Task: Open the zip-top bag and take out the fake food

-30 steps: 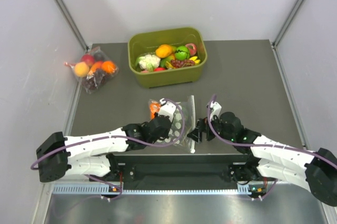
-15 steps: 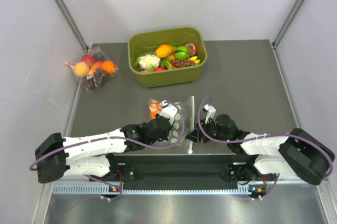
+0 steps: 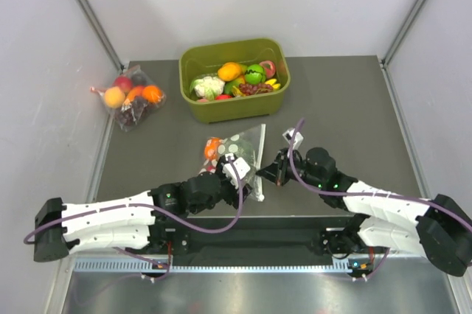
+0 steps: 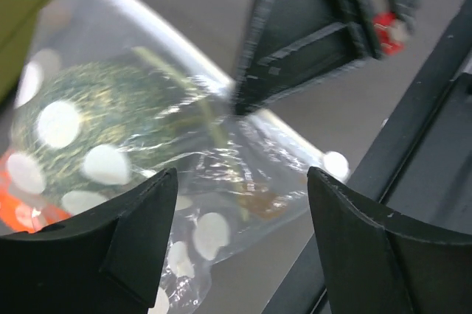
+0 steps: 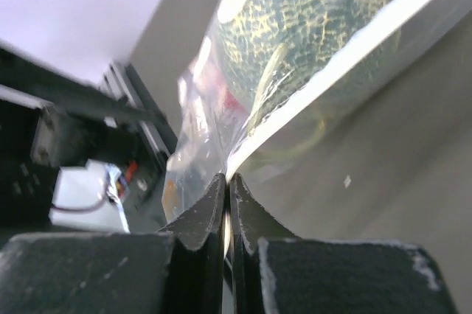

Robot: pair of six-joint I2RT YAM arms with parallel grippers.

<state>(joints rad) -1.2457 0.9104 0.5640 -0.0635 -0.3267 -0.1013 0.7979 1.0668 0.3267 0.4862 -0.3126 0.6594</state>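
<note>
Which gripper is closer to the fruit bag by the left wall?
Left. The left gripper is over the dotted bag, right of the fruit bag; the right gripper pinches the dotted bag's edge, farther right.

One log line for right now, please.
right gripper: shut on zip-top bag edge | left gripper: open, at bag | fake food: inside bag

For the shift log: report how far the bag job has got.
Done: the right end effector is shut on the edge of the bag. In hand: the left end effector is open over the bag, no grip yet. Left: it looks unopened, with the pumpkin and orange fruit inside.
</note>
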